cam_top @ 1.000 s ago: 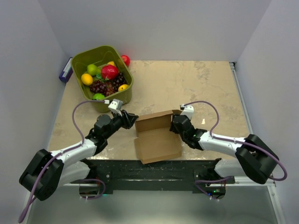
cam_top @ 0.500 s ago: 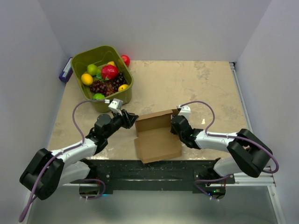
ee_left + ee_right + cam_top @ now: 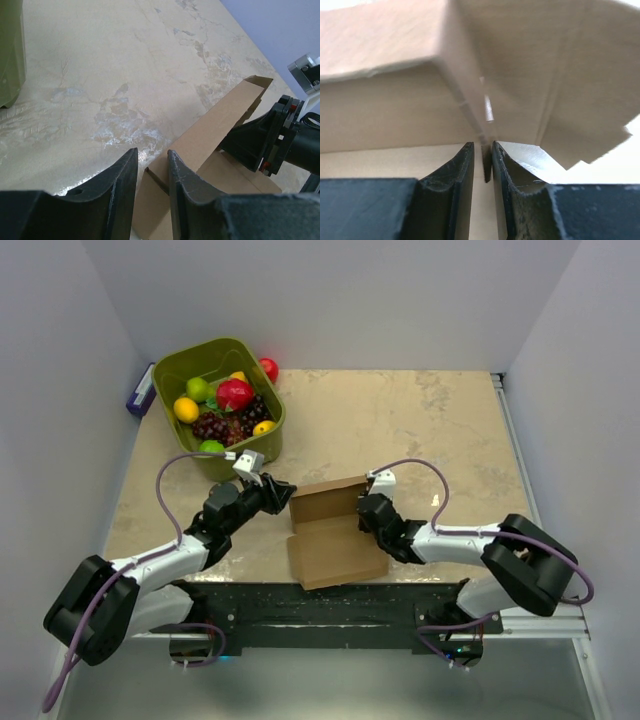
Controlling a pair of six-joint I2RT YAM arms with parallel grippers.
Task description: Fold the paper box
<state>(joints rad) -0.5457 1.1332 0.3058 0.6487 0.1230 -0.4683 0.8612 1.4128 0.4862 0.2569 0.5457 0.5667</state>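
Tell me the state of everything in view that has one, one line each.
Box: half folded, back flap raised, base lying flat.
Left gripper: nearly closed at the box's left corner; grip unclear.
Right gripper: shut on the box's right fold.
Bin: upright, filled with fruit.

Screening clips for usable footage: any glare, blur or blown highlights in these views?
Top external: sharp and evenly lit. Left wrist: glare patches on the table, otherwise clear. Right wrist: paper box too close, soft-focused, washed out at the upper corners.
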